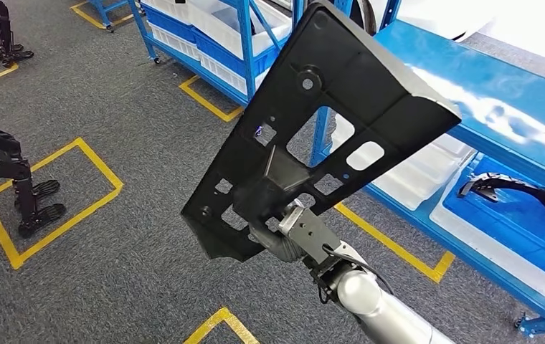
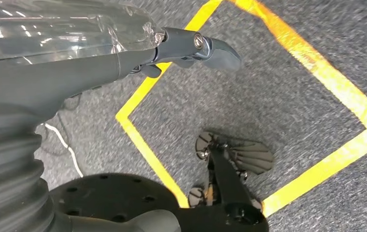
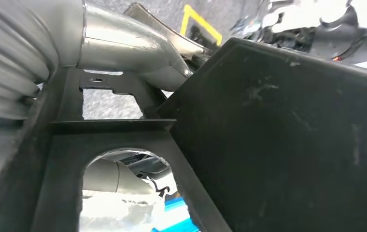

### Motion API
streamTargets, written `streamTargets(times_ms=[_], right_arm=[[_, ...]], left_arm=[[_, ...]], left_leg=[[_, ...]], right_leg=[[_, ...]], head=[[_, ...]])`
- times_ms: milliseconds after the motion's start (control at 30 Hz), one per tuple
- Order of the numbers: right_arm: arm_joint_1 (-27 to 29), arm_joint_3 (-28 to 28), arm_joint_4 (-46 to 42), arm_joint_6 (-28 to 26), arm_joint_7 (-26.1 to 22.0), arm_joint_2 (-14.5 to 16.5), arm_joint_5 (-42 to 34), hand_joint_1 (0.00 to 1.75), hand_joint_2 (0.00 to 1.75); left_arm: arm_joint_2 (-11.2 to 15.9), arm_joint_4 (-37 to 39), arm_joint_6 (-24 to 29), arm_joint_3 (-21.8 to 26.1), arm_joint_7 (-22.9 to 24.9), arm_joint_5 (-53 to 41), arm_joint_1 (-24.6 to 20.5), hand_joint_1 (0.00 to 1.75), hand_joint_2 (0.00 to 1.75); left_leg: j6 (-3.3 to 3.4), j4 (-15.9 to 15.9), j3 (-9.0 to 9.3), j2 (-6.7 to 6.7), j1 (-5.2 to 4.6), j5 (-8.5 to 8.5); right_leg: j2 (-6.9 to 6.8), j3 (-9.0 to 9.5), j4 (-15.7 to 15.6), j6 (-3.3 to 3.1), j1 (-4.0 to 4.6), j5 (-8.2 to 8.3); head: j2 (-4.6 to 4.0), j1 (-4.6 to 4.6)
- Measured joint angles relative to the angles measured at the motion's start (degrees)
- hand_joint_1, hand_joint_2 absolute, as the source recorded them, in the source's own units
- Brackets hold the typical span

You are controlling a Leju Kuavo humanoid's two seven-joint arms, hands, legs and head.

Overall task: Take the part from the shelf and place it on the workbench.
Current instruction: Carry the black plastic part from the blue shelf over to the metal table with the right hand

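one black plastic panel (image 1: 320,122) in the head view, held up in the air by the right hand (image 1: 295,233), which grips it at its lower end. panel is flat, long and wide, tilted so its broad end points up toward the blue shelf (image 1: 485,100); several cutouts counted: one large window-shaped opening, one smaller rounded rectangle, one round boss near the top, a scatter of small square holes low down, and one raised wedge-shaped rib near the grip. one shelf unit beside it, with white bins (image 1: 427,172) and one blue bin holding another dark curved part (image 1: 520,193). a second blue rack (image 1: 205,36) farther back with white bins. grey carpet marked with yellow tape boxes (image 1: 47,201); one other robot's dark feet stand in the box at left.

left wrist view: left hand (image 2: 191,48) hangs over the carpet, holding nothing, fingers extended and apart. one yellow tape square (image 2: 317,72) on the floor below, with a dark two-footed stand (image 2: 230,169) inside it.

right wrist view: panel (image 3: 278,145) seen very close from behind, matte black, lightly scuffed, one rounded opening and one rectangular opening visible; the right hand's silver-grey thumb (image 3: 123,48) lies against its ribbed frame.
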Motion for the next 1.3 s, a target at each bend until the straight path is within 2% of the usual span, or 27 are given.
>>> streamTargets(times_ms=[33,100,167,200,233,267,333,367,400,467,533,600,667,700,733,767,833,900,933,967,1000,1067,1133,1200,1233,1267,1300], right_arm=[[-0.09,0.03,-0.15,0.0,-0.01,0.09,0.0,1.75,1.75],[-0.15,0.09,-0.32,0.0,0.0,0.18,0.0,1.75,1.75],[-0.15,0.18,-0.35,0.0,0.04,0.17,0.0,1.75,1.75],[-0.15,0.23,-0.35,0.0,0.04,0.17,0.0,1.75,1.75],[-0.16,0.28,-0.35,0.0,0.04,0.18,0.0,1.75,1.75],[-0.17,0.32,-0.39,0.0,0.04,0.19,0.0,1.75,1.75],[-0.23,0.36,-0.49,0.0,0.04,0.2,0.0,1.75,1.75],[-0.28,0.39,-0.55,0.01,0.03,0.21,0.0,1.75,1.75],[-0.34,0.43,-0.58,0.03,0.01,0.24,0.02,1.75,1.75],[-0.58,0.54,-0.68,0.25,-0.14,0.34,0.17,1.75,1.75],[-1.09,0.68,-0.81,0.78,-0.56,0.46,0.43,1.75,1.75],[-1.57,0.87,-0.88,1.53,-1.01,0.51,0.73,1.75,1.75],[-1.77,1.08,-0.91,2.29,-1.23,0.51,0.97,1.75,1.75],[-1.9,1.19,-0.92,2.69,-1.31,0.53,1.06,1.75,1.75],[-2.17,1.3,-0.94,3.13,-1.44,0.56,1.16,1.75,1.75],[-2.6,1.4,-0.98,3.64,-1.62,0.62,1.29,1.75,1.75],[-3.77,1.63,-1.11,4.73,-2.04,0.75,1.51,1.75,1.75],[-4.83,1.87,-1.31,5.85,-2.48,0.96,1.56,1.75,1.75],[-5.3,1.99,-1.37,6.38,-2.7,1.14,1.55,1.75,1.75],[-5.82,2.1,-1.43,6.85,-2.92,1.4,1.54,1.75,1.75],[-6.42,2.2,-1.45,7.21,-3.09,1.72,1.56,1.75,1.75],[-7.76,2.43,-1.5,7.73,-3.32,2.53,1.6,1.75,1.75],[-8.77,2.72,-1.55,8.22,-3.59,3.11,1.67,1.75,1.75],[-9.38,3.05,-1.55,8.72,-3.87,3.59,1.75,1.75,1.75],[-9.67,3.25,-1.53,8.97,-4.03,3.92,1.78,1.75,1.75],[-10.06,3.48,-1.52,9.18,-4.2,4.28,1.81,1.75,1.75],[-10.52,3.73,-1.5,9.4,-4.41,4.67,1.85,1.75,1.75]], left_arm=[[0.0,-0.01,0.01,-0.01,0.0,0.0,-0.06,0.0,1.75],[-0.02,-0.02,0.01,-0.01,0.0,-0.01,-0.28,0.0,1.75],[-0.02,-0.04,0.01,-0.02,0.0,-0.01,-0.34,0.0,1.75],[-0.01,-0.04,0.01,-0.02,0.0,-0.01,-0.28,0.0,1.75],[-0.01,-0.04,0.01,-0.03,0.0,0.0,-0.23,0.0,1.75],[0.0,-0.04,0.01,-0.03,0.0,0.0,-0.23,0.0,1.75],[0.0,-0.04,0.02,-0.03,0.0,-0.01,-0.37,0.0,1.75],[0.0,-0.04,0.03,-0.03,0.0,-0.01,-0.44,0.0,1.75],[0.0,-0.04,0.03,-0.03,0.0,-0.01,-0.46,0.0,1.75],[0.0,-0.04,0.03,-0.03,0.01,0.07,-0.34,0.0,1.75],[0.03,-0.04,0.03,-0.03,0.02,0.15,-0.32,0.0,1.75],[0.08,-0.04,0.03,-0.03,0.01,0.2,-0.55,0.0,1.75],[0.1,-0.04,0.02,-0.03,0.0,0.23,-0.72,0.0,1.75],[0.1,-0.04,0.01,-0.03,0.0,0.26,-0.72,0.0,1.75],[0.09,-0.04,0.01,-0.03,-0.01,0.28,-0.7,0.0,1.75],[0.09,-0.05,0.02,-0.03,-0.01,0.31,-0.69,0.0,1.75],[0.09,-0.05,0.08,-0.03,-0.02,0.35,-0.74,0.0,1.75],[0.11,-0.04,0.2,-0.03,-0.02,0.46,-0.83,0.0,1.75],[0.13,-0.04,0.27,-0.03,-0.02,0.54,-0.81,0.0,1.75],[0.16,-0.04,0.32,-0.03,-0.02,0.6,-0.75,0.0,1.75],[0.22,-0.05,0.36,-0.03,-0.02,0.64,-0.65,0.0,1.75],[0.32,-0.06,0.37,-0.03,-0.02,0.69,-0.66,0.0,1.75],[0.34,-0.07,0.38,-0.03,-0.02,0.75,-0.93,0.0,1.75],[0.35,-0.07,0.45,-0.03,-0.02,0.92,-1.07,0.0,1.75],[0.37,-0.07,0.5,-0.03,-0.01,1.05,-1.02,0.0,1.75],[0.4,-0.07,0.55,-0.03,-0.01,1.17,-0.96,0.0,1.75],[0.45,-0.07,0.59,-0.03,-0.01,1.28,-0.92,0.0,1.75]], left_leg=[[-0.27,1.92,-0.81,1.58,-0.07,-1.18],[-0.76,8.87,-3.98,5.0,-0.04,-4.88],[-1.1,15.07,-6.86,6.1,0.23,-7.17],[-1.14,15.48,-6.96,6.23,0.31,-6.85],[-1.12,13.82,-5.99,6.41,0.35,-5.64],[-0.97,9.99,-3.88,7.03,0.32,-3.73],[-0.42,2.31,-0.01,9.28,-0.15,-1.1],[-0.07,-0.1,1.05,10.01,-0.42,-0.5],[0.24,-0.79,1.11,10.12,-0.7,-0.56],[0.95,-1.11,0.94,8.77,-0.76,-0.3],[1.74,-1.69,1.16,7.51,-0.55,0.11],[2.27,-1.96,1.34,6.22,-0.45,0.32],[2.47,-1.9,1.35,4.78,-0.54,0.32],[2.49,-1.82,1.35,3.99,-0.58,0.3],[2.46,-1.7,1.36,3.15,-0.6,0.27],[2.39,-1.52,1.38,2.32,-0.59,0.2],[2.01,-0.99,1.2,0.84,-0.57,-0.09],[1.36,-0.56,0.69,-0.37,-0.45,-0.25],[0.95,-0.53,0.43,-0.95,-0.32,-0.2],[0.55,-0.6,0.27,-1.54,-0.14,-0.09],[0.19,-0.43,0.18,-1.45,-0.05,-0.17],[-0.44,2.17,-0.94,1.19,-0.2,-1.71],[-0.96,8.73,-4.03,4.73,-0.19,-5.1],[-1.27,14.67,-7.02,5.94,0.06,-7.17],[-1.31,15.0,-7.21,6.14,0.14,-6.72],[-1.27,12.98,-6.19,6.42,0.18,-5.25],[-1.15,9.13,-4.17,7.16,0.14,-3.19]], right_leg=[[-0.77,0.13,-0.23,-0.32,-0.03,0.1],[-2.36,0.24,-0.35,-0.73,0.21,0.05],[-4.05,0.26,-0.34,-0.88,0.45,-0.09],[-4.8,0.3,-0.33,-0.89,0.5,-0.17],[-5.47,0.4,-0.33,-0.85,0.52,-0.25],[-6.15,0.58,-0.33,-0.76,0.53,-0.38],[-7.41,0.9,-0.29,-0.35,0.76,-0.72],[-7.99,1.03,-0.29,-0.09,0.88,-0.88],[-8.51,1.09,-0.31,0.18,0.96,-0.97],[-9.38,1.23,-0.42,0.76,0.84,-1.15],[-7.36,0.74,1.33,1.2,0.57,-2.48],[-3.84,-1.99,7.62,1.27,0.33,-5.85],[-2.48,-5.84,15.09,1.28,0.31,-8.75],[-2.31,-6.95,16.74,1.29,0.32,-8.71],[-2.2,-7.03,16.07,1.25,0.31,-7.43],[-2.0,-6.14,13.38,1.18,0.26,-5.29],[0.1,-3.09,5.41,1.0,0.01,-1.02],[2.06,-1.54,1.3,0.92,-0.13,0.27],[2.22,-1.46,1.04,0.78,-0.03,0.1],[1.55,-1.41,0.87,0.52,0.05,0.2],[0.85,-1.27,0.61,0.18,0.11,0.32],[-0.62,-0.9,0.0,-0.47,0.04,0.56],[-2.27,-0.59,-0.23,-0.88,0.31,0.49],[-4.04,-0.44,-0.23,-1.07,0.6,0.25],[-4.86,-0.36,-0.22,-1.1,0.67,0.12],[-5.59,-0.22,-0.22,-1.07,0.71,-0.02],[-6.28,0.0,-0.22,-0.99,0.76,-0.19]], head=[[0.0,-0.4],[0.0,-1.33],[0.0,-1.84],[0.0,-2.03],[0.0,-2.23],[0.0,-2.46],[0.0,-2.81],[0.0,-2.82],[0.0,-2.73],[0.0,-2.38],[0.0,-2.02],[0.0,-1.42],[0.0,-0.8],[0.0,-0.56],[0.0,-0.35],[0.0,-0.14],[0.0,0.19],[0.0,0.13],[0.0,0.07],[0.0,0.04],[0.0,0.08],[0.0,-0.63],[0.0,-1.7],[0.0,-2.15],[0.0,-2.33],[0.0,-2.51],[0.0,-2.71]])
